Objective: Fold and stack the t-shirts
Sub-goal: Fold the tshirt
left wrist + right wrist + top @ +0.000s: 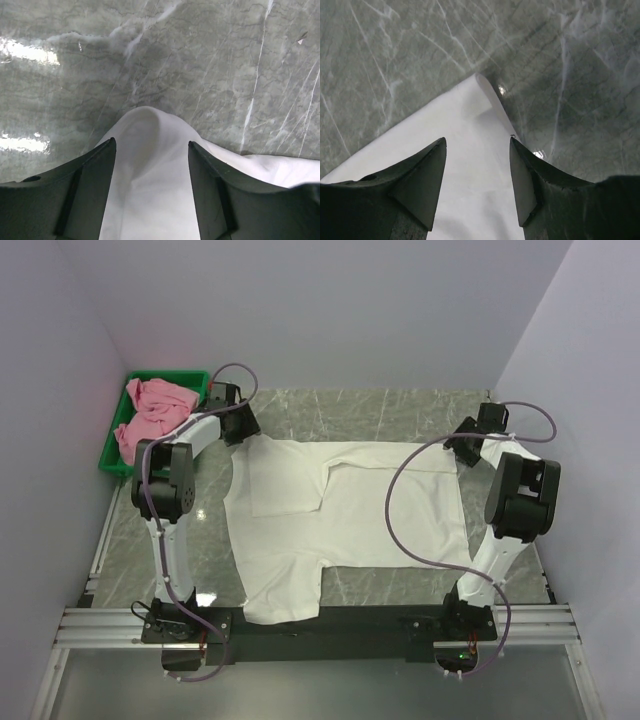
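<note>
The large white t-shirt (345, 510) lies partly folded on the marble table, blank side up, no red graphic showing. My left gripper (243, 427) is open at the shirt's far left corner; in the left wrist view (151, 145) a raised fold of white cloth (150, 165) lies between the spread fingers. My right gripper (462, 451) is open at the far right corner; in the right wrist view (477, 142) the shirt's corner (470, 130) lies flat between the fingers. The pink t-shirt (155, 412) sits crumpled in the green tray.
The green plastic tray (116, 462) stands at the far left against the wall. White walls close in the table on the left, back and right. An aluminium rail (320, 625) runs along the near edge by the arm bases.
</note>
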